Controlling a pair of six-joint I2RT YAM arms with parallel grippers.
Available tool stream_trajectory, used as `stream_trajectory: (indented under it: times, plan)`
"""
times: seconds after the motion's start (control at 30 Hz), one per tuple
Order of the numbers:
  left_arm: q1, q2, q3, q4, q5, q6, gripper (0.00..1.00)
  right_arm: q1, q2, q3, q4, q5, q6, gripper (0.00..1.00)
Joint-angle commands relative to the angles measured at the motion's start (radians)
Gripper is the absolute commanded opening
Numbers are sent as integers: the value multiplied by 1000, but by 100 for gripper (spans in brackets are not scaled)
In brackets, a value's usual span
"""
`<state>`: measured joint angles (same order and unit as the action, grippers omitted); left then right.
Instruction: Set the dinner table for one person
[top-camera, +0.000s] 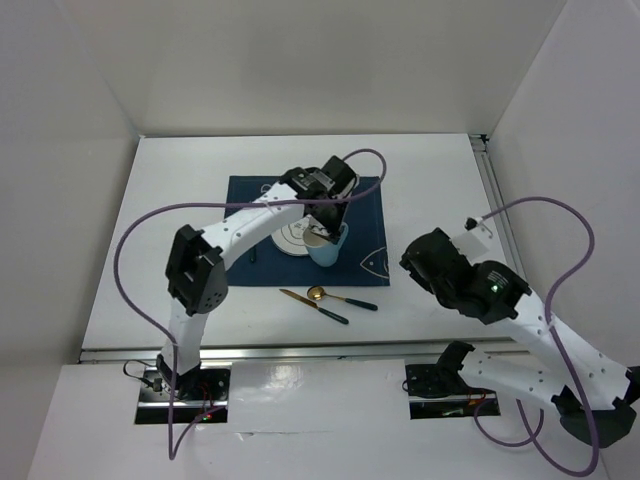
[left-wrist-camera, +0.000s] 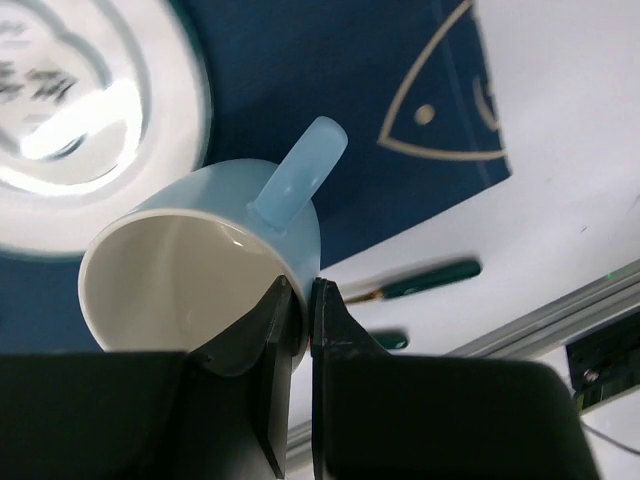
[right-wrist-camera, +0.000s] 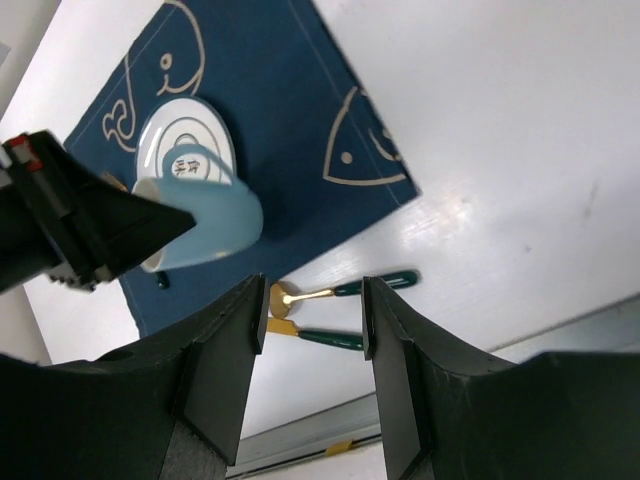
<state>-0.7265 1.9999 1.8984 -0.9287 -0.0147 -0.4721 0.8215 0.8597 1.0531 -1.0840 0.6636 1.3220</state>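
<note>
Over white dinner table (top-camera: 180, 200), left claw (left-wrist-camera: 300, 290) pinches mug (left-wrist-camera: 180, 270) by rim, half-hiding plate (top-camera: 291, 239); right claw (right-wrist-camera: 313, 300) gapes empty.

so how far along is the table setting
Done: plate on the placemat. In hand: left tool grips the mug by its rim beside the plate; right tool open, empty. Left: set the mug down; spoon and knife lie on the table, off the placemat, likely to arrange.

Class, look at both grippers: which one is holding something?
The left gripper, pinching the rim of the light blue cup over the navy placemat. The right gripper stands open with nothing between its fingers.
</note>
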Motion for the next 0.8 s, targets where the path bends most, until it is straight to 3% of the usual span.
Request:
stream_trajectory:
  times: [0.0, 0.23, 0.37, 0.4, 0.47, 0.5, 0.77]
  plan:
    - [-48, 75, 143, 64, 1, -20, 0, -4, -65, -39, -170, 53, 149, 54]
    - [-96, 192, 211, 90, -19, -53, 0, -4, -135, -50, -231, 24, 186, 54]
    - [-105, 266, 293, 27, -18, -31, 0, -4, -145, -39, -211, 24, 132, 54]
    - [-114, 266, 309, 18, -8, -31, 17, -4, -134, -39, -211, 15, 100, 54]
    - [-114, 266, 318, 18, -8, -22, 35, -4, -100, -28, -165, 5, 57, 54]
    - [-125, 237, 318, 18, -8, -22, 50, -4, -85, -18, -150, 5, 16, 54]
    - [-125, 129, 344, -31, -14, 30, 58, -4, 36, -30, 36, -52, -121, 61]
